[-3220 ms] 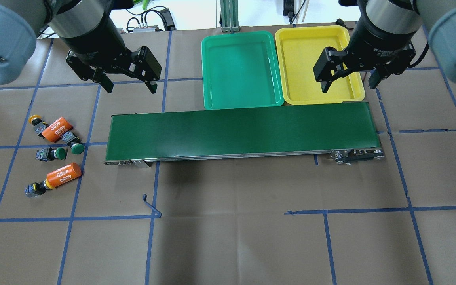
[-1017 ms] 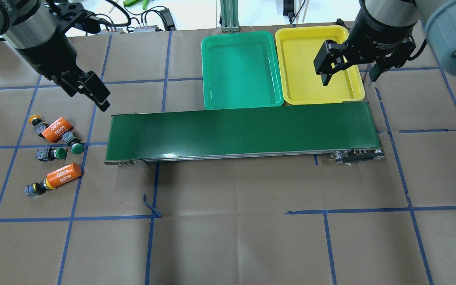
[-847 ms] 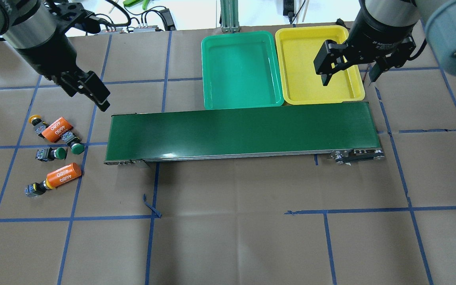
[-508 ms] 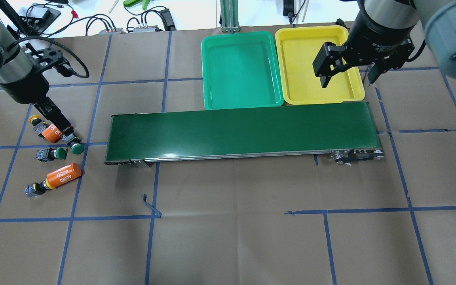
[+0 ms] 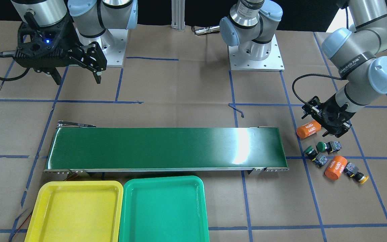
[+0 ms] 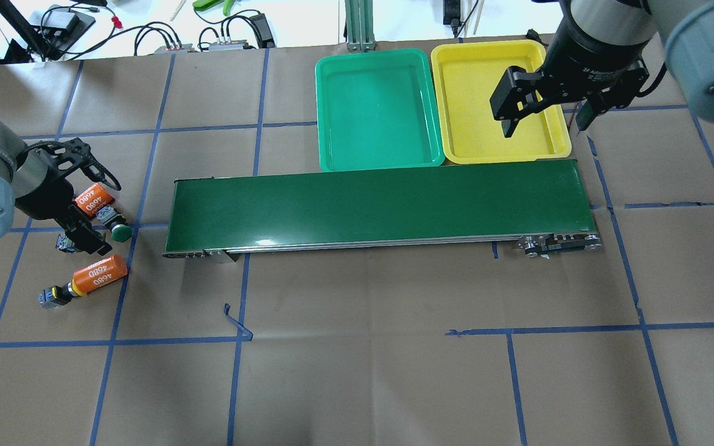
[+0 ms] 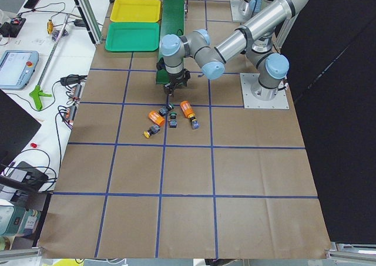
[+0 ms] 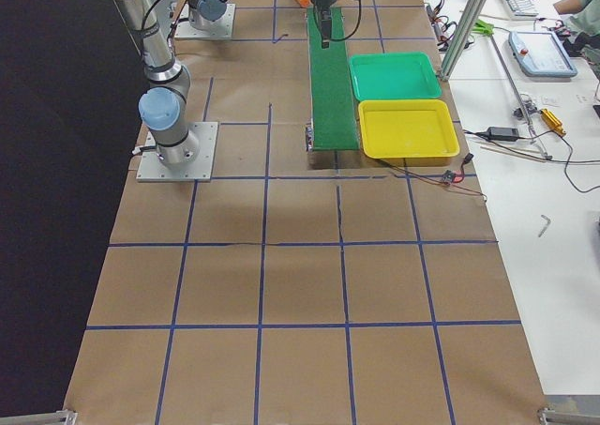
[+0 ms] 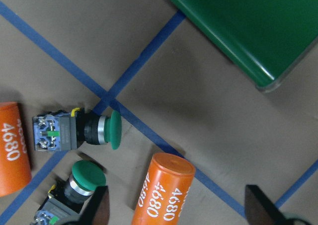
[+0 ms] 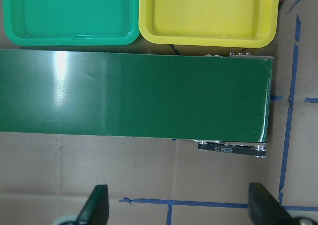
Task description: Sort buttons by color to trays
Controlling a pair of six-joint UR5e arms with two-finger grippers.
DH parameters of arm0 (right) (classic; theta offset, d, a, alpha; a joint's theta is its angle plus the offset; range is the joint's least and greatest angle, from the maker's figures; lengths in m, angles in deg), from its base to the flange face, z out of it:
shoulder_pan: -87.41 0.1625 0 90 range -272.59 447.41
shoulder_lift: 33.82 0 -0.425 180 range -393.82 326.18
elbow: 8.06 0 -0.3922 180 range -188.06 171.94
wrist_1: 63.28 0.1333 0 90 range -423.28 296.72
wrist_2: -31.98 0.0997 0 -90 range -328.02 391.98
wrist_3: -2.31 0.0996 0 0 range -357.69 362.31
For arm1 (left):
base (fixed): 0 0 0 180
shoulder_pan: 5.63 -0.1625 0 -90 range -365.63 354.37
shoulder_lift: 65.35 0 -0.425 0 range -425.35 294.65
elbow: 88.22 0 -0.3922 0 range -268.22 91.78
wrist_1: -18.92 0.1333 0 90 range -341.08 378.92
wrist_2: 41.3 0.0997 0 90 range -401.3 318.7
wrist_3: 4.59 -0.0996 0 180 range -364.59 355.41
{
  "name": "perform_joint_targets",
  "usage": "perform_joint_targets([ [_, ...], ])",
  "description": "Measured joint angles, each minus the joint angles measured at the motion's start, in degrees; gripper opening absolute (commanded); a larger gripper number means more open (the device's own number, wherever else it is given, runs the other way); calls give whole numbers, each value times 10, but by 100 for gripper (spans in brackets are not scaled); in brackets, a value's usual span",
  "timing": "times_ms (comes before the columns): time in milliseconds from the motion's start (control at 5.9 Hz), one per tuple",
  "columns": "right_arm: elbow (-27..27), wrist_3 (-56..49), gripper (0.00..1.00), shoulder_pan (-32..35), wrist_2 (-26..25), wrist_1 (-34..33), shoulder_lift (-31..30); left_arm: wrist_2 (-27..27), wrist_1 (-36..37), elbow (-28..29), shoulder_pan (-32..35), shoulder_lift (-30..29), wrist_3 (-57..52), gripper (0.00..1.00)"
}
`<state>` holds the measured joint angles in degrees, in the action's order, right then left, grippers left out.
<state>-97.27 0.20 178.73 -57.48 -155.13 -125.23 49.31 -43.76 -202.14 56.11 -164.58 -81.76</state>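
Observation:
Two green-capped buttons lie left of the belt between two orange "4680" cylinders. One green cap shows from overhead. One yellow-capped button lies at the end of the near cylinder. The other yellow button shows in the front and left views. My left gripper is open and low over this cluster, with its fingers above the cylinders. My right gripper is open and empty over the yellow tray. The green tray stands beside it.
The long dark green conveyor belt runs across the table in front of both trays. Its left end is close to the buttons. Blue tape lines grid the brown table. Cables and tools lie beyond the far edge.
My left arm has swung from the back left, forward and down onto the button cluster, and now covers one green and one yellow button from overhead. The right arm has barely moved.

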Motion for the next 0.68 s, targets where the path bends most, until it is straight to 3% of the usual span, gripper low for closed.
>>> perform_joint_targets([
  [339, 0, 0, 100, 0, -1, 0, 0, -2, 46, -30, -35, -32, -47, 97],
  [678, -4, -1, 100, 0, 1, 1, 0, 2, 85, -49, -43, -58, -71, 72],
])
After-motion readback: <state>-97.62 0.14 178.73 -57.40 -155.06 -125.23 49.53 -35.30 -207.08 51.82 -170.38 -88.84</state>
